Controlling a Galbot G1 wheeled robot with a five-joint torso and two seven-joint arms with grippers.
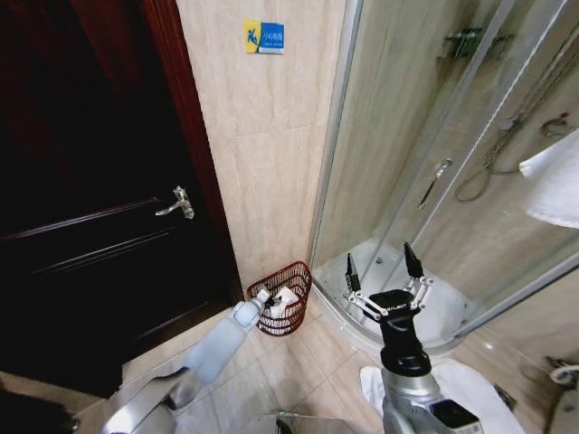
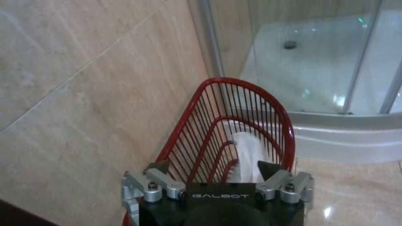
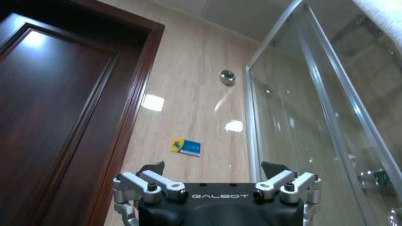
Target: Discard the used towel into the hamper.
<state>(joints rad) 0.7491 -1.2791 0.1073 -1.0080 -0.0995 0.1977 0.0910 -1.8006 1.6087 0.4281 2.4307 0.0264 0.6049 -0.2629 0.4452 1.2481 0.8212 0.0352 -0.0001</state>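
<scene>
The hamper (image 1: 291, 269), a small dark red wire basket, stands on the floor against the tiled wall beside the shower. A white towel (image 1: 287, 299) lies inside it. My left gripper (image 1: 269, 295) reaches over the hamper's near rim. In the left wrist view the left gripper (image 2: 213, 167) is open above the hamper (image 2: 251, 87), and the towel (image 2: 248, 150) hangs down inside, close to one finger. My right gripper (image 1: 383, 262) is held up in front of the shower glass, open and holding nothing; the right wrist view shows this gripper (image 3: 213, 165) pointing at the wall.
A dark wooden door (image 1: 90, 226) with a metal handle (image 1: 177, 203) is on the left. The glass shower enclosure (image 1: 425, 136) with its raised white base (image 1: 362, 262) fills the right. Another white towel (image 1: 556, 181) hangs at far right. A white mat (image 1: 457, 389) lies on the floor.
</scene>
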